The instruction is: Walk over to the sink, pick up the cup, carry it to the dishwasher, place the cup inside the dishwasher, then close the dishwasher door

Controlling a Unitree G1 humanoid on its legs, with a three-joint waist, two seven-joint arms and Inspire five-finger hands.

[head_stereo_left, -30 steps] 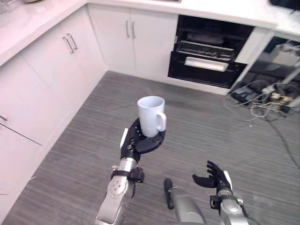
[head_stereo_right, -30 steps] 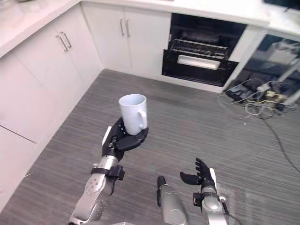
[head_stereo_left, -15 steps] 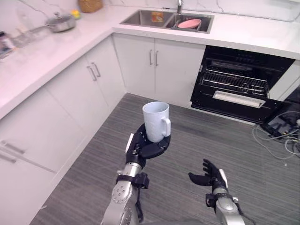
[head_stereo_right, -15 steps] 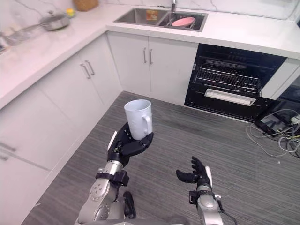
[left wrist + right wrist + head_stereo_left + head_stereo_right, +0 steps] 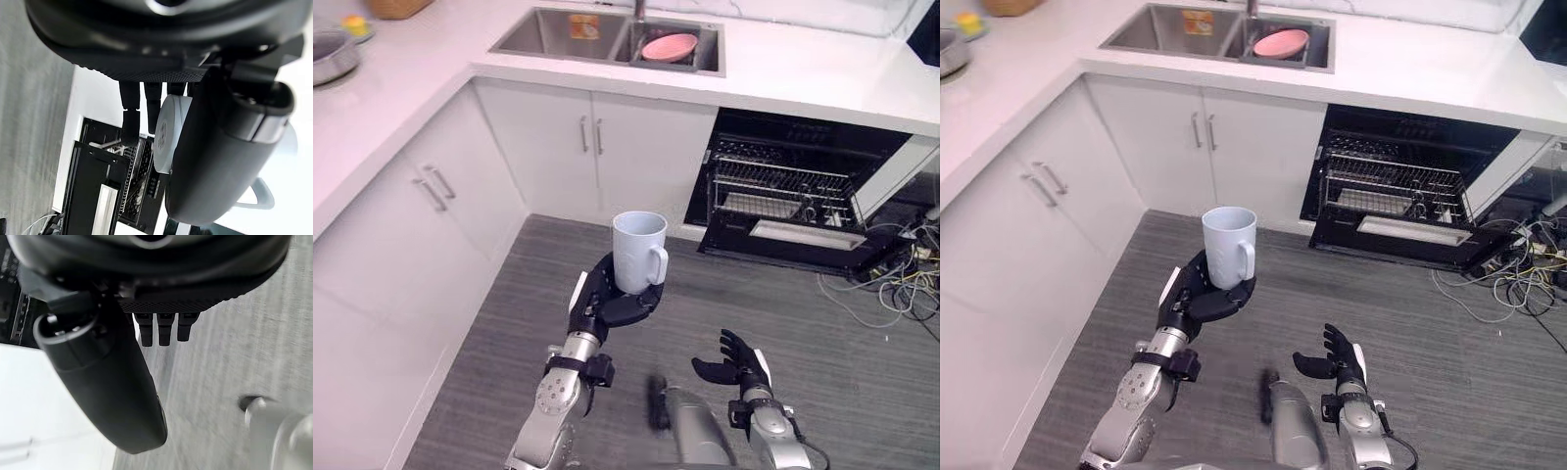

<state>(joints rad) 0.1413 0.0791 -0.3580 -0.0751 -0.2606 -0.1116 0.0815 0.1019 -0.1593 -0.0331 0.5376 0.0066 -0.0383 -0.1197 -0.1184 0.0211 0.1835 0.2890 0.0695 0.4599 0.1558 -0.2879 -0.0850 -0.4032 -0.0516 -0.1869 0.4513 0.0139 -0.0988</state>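
Observation:
A pale blue-white cup [image 5: 639, 253] stands upright in my left hand [image 5: 605, 302], held out over the grey floor at chest height. The fingers and thumb curl round its base; the handle points to the right. In the left wrist view the thumb [image 5: 220, 156] crosses the cup [image 5: 167, 131], with the dishwasher beyond. The black dishwasher [image 5: 798, 181] stands open ahead to the right, its wire rack [image 5: 773, 191] showing and its door [image 5: 793, 240] dropped low. My right hand [image 5: 736, 357] hangs lower right, open and holding nothing, its fingers [image 5: 165, 330] straight.
White cabinets [image 5: 587, 157] run under a white counter [image 5: 783, 69] along the left and far sides. The steel sink [image 5: 563, 29] holds a pink dish [image 5: 668, 46]. A pot [image 5: 325, 54] sits far left. Loose cables [image 5: 901, 284] lie on the floor right of the dishwasher.
The camera has swung, and the dishwasher and sink sit in a different place in the picture. The cup stays in my left hand; the right hand stays low and idle.

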